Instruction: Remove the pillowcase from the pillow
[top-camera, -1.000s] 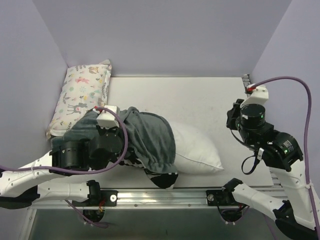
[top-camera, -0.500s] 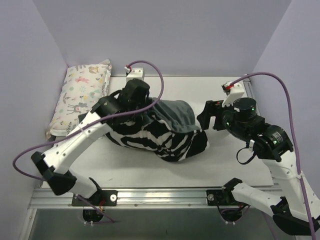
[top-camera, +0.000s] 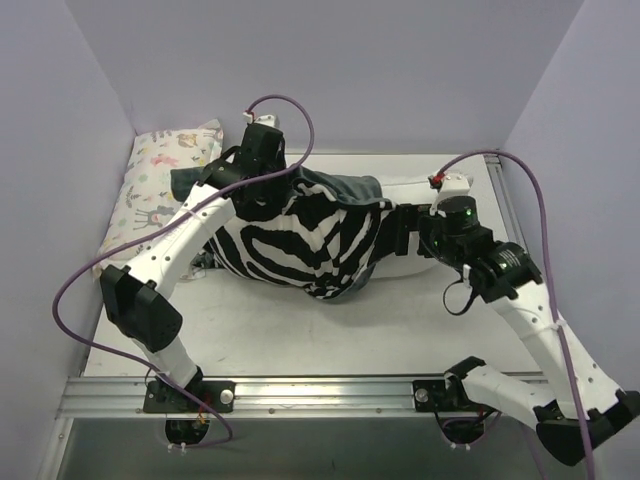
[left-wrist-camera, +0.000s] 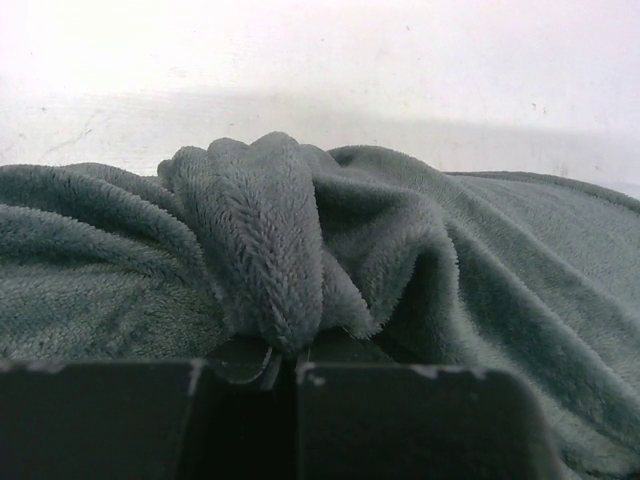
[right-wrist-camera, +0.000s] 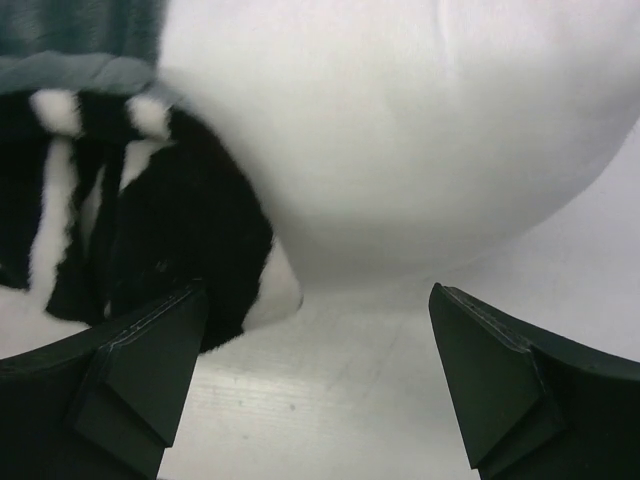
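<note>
The left tool (left-wrist-camera: 285, 358) was clamped shut on a bunched fold of the pillowcase (left-wrist-camera: 262, 230), the grey-green plush gathering into a thick ridge right where its dark fingers (left-wrist-camera: 400, 420) met. From above, that tool (top-camera: 262, 178) stood at the far left part of the table (top-camera: 330, 340), its arm reaching out long from the near edge, and the pillowcase (top-camera: 300, 245) hung and spread from the grip toward the right, mostly turned to show its black-and-white striped inner side, with a band of the grey-green outer side along its far edge. The right tool (right-wrist-camera: 318, 340) had its jaws spread wide and held nothing; between and beyond its two dark fingers (right-wrist-camera: 150, 370) lay bare table, and just past that the rounded white end of the pillow (right-wrist-camera: 420, 140), with a striped flap of the pillowcase (right-wrist-camera: 170, 210) draped beside it on the left. In the overhead view the right tool (top-camera: 400, 232) pointed left at the exposed end of the pillow (top-camera: 392, 268), which stuck out of the pillowcase's right-hand opening while the rest of it stayed covered. A small pillow printed with pastel animals (top-camera: 160, 195) lay against the left wall, near the left arm. Purple cables (top-camera: 290, 105) looped over both arms.
</note>
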